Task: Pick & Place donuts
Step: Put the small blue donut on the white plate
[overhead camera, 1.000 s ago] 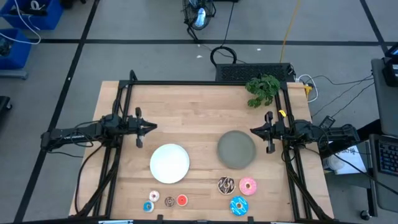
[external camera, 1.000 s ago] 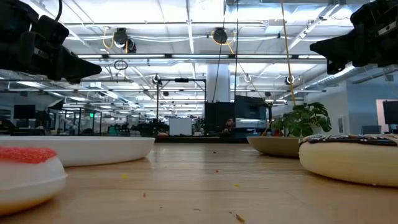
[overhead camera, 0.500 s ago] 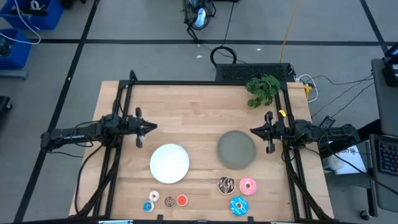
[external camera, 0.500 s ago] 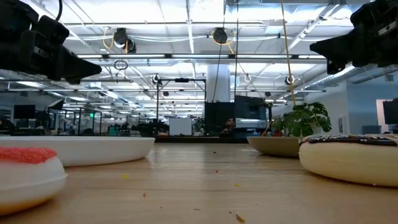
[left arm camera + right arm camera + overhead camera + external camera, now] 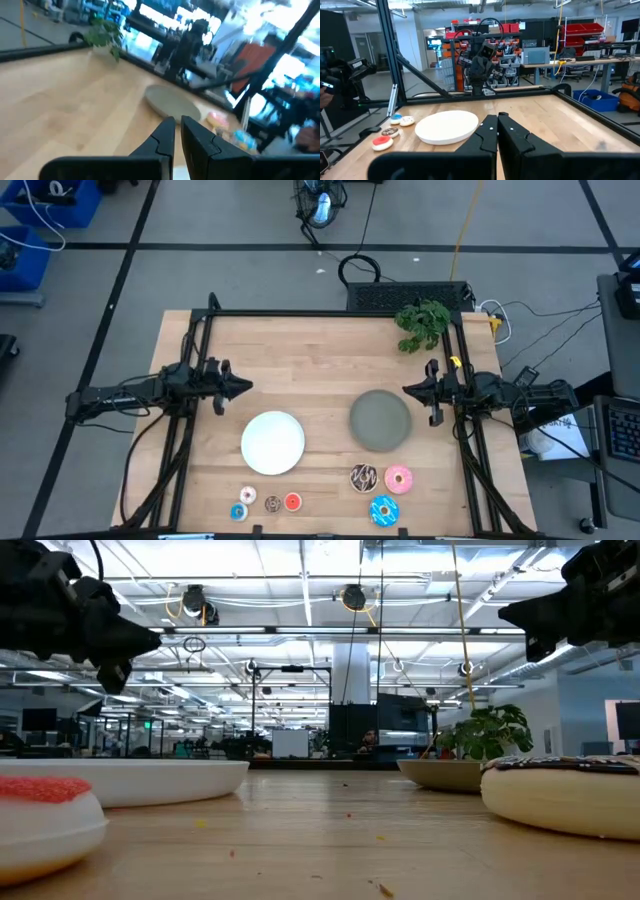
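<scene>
along table's near edge, seven donuts (image 5: 362, 477)

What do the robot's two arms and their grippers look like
Both arms are dark, near-black and slender, built of jointed segments with black cables trailing along them. The left gripper and the right gripper each end in two narrow, angular black fingers tapering to blunt tips. No markings are legible.
</scene>
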`<control>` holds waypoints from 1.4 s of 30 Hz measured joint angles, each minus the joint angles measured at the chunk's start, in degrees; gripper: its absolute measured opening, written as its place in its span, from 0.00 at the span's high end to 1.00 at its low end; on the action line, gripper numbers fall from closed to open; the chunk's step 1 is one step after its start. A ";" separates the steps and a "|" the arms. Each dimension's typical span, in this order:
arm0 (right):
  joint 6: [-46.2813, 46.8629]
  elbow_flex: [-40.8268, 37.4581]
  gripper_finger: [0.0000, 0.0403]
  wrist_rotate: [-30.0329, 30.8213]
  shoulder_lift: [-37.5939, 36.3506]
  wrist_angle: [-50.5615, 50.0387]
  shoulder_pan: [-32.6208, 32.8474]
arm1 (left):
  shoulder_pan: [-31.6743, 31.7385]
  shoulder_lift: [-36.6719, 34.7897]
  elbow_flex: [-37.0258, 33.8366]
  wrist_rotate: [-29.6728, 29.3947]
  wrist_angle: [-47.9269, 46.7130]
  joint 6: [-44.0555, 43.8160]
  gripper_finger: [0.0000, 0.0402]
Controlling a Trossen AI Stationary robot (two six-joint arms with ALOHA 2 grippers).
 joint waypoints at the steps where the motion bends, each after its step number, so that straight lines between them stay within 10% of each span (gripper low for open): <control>1: 0.00 -0.01 1.00 0.00 0.00 0.00 0.00 | 0.01 -0.01 0.00 -0.05 2.09 -0.84 0.91; 9: -0.05 0.00 1.00 -0.07 0.93 -2.80 0.01 | -1.95 2.85 3.69 4.61 6.39 1.39 0.91; 14: -1.82 0.00 1.00 0.09 1.23 -1.22 0.01 | -11.02 11.28 13.36 -2.66 3.36 6.64 0.91; 24: -5.47 0.00 1.00 0.07 1.31 0.48 0.02 | -35.24 42.73 53.83 -34.27 -45.72 -5.19 0.91; 33: -4.55 0.00 1.00 -0.17 1.31 -1.77 0.03 | -46.61 66.02 73.20 -26.33 -80.22 -40.13 0.91; 42: -4.37 0.00 1.00 -0.07 1.29 2.51 0.03 | -54.50 78.10 72.37 -14.15 -76.38 -50.19 0.91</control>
